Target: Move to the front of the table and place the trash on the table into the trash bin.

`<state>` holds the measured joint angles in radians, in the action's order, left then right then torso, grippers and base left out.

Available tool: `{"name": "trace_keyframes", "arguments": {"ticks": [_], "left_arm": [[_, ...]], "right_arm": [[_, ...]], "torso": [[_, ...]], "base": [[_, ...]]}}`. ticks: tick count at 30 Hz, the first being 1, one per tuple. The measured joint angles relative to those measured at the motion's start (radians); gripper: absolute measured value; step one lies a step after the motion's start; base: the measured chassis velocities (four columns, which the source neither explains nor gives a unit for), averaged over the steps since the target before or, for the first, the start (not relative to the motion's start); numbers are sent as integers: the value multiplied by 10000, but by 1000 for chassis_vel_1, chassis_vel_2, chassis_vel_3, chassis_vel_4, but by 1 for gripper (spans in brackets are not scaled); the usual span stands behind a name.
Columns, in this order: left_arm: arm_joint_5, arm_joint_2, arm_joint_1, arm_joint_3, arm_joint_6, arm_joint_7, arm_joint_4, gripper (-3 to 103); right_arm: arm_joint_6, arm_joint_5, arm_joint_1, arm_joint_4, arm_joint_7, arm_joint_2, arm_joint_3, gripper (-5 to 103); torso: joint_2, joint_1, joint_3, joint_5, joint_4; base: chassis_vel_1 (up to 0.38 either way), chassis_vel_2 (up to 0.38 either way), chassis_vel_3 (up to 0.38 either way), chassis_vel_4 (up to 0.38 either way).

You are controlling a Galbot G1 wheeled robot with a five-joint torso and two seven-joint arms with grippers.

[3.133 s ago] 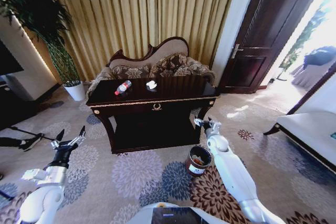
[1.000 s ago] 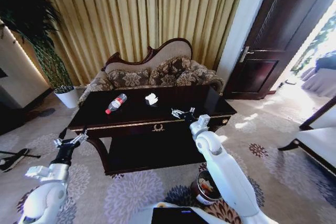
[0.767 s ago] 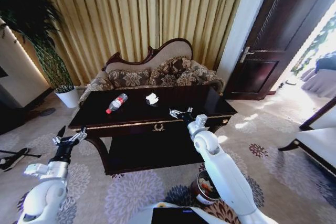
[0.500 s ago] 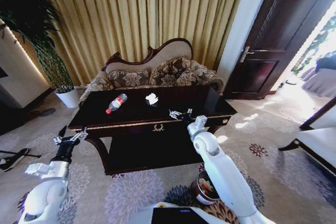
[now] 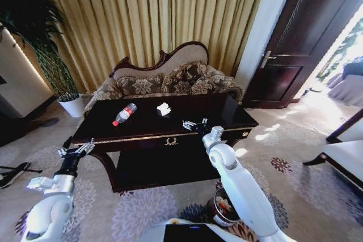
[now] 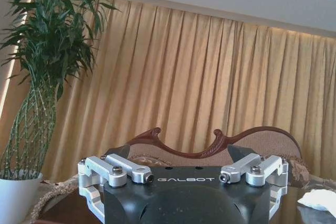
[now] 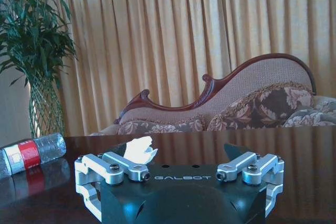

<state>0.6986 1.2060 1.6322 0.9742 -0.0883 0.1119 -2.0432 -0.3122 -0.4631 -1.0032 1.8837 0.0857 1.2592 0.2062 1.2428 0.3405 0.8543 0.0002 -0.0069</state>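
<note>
The dark brown table (image 5: pixel 227 114) stands before me in the head view. On its top lie a clear bottle (image 5: pixel 124 114) with a red label and a crumpled white paper (image 5: pixel 164 108). My right gripper (image 5: pixel 191 124) hovers open over the table's front part, a short way in front of the paper. The right wrist view shows the paper (image 7: pixel 139 148) just beyond the open gripper (image 7: pixel 181 174), with the bottle (image 7: pixel 31 153) off to one side. My left gripper (image 5: pixel 74 151) hangs open beside the table's left front corner. The trash bin (image 5: pixel 222 207) stands on the carpet, partly hidden behind my right arm.
A carved sofa (image 5: pixel 170 80) with patterned cushions sits behind the table, against gold curtains. A tall plant in a white pot (image 5: pixel 74 106) stands at the back left, and a dark door (image 5: pixel 289 55) at the right. Patterned carpet surrounds the table.
The robot has driven closer to the table. My right arm has risen from beside the trash bin to over the tabletop and crept slightly left. The left arm has kept its pose.
</note>
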Motion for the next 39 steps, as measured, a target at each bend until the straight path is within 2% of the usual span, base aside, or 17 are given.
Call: {"name": "trace_keyframes", "arguments": {"ticks": [5, 11, 16, 21, 34, 39], "left_arm": [[-101, 62, -12, -82, -4, 6, 37, 100], [-115, 42, 25, -6, -11, 13, 40, 100], [-111, 41, 163, 74, -13, 12, -29, 100], [-112, 74, 333, 185, -24, 11, -135, 100], [-312, 195, 342, 80, -16, -16, -185, 100], [-339, 222, 417, 61, 1, -23, -236, 100]], "right_arm": [[-10, -99, 73, -17, 128, -11, -196, 100], [-163, -566, 898, -203, 252, -213, -586, 100], [-373, -1062, 1972, -1167, 549, -298, -1232, 100], [-386, -1155, 2774, -2016, 561, -226, -1719, 100], [-561, -1225, 4437, -3278, 738, 377, -2899, 100], [-885, -1265, 4990, -3963, 918, 958, -3398, 100]], "torso": [[-2, 3, 2, 0, -1], [-1, 1, 0, 0, 0], [1, -2, -1, 0, 1], [-1, 1, 1, 0, -1], [-1, 1, 1, -1, -3], [0, 0, 0, -1, 1]], "base": [[-57, 62, 45, -64], [0, 0, 0, 0], [0, 0, 0, 0], [0, 0, 0, 0], [0, 0, 0, 0], [0, 0, 0, 0]]}}
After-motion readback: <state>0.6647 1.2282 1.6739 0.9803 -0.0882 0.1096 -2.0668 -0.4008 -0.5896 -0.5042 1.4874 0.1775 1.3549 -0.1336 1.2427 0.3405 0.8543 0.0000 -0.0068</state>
